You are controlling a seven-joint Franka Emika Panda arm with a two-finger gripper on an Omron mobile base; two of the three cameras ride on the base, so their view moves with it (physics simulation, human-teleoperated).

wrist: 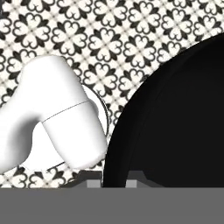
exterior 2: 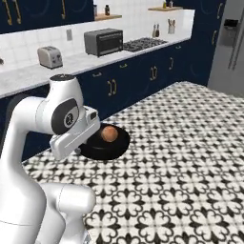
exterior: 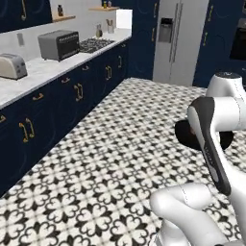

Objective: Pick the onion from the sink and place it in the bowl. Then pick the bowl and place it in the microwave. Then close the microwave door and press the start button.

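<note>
1. Nearest to me, the hand view looks down past the bowl's (wrist: 175, 122) black rim. My jaws sit nearly closed, one tip on each side of that thin rim at the bottom edge, so I read them as pinched on the bowl.
2. The bowl looks stiff and light, but smooth and glossy. A pinch on one edge leaves the far side free to sag or swivel, so I judge it should be carried level and slowly.
3. The onion (exterior 2: 109, 133) lies in the bowl, loose and round. I expect it to roll if the bowl tips. It is hard enough to take a bump.
4. The right base view shows the bowl (exterior 2: 106, 144) held above the patterned floor (exterior 2: 181, 157) beside my arm, with the onion plain to see. In the left base view my arm covers most of the bowl (exterior: 185, 132), and the onion is hidden.
5. Farther off, a toaster (exterior 2: 50, 56) and a toaster oven (exterior 2: 103, 41) stand on the worktop (exterior 2: 28, 74). The left base view adds a steel fridge (exterior: 178, 41) at the back.
</note>
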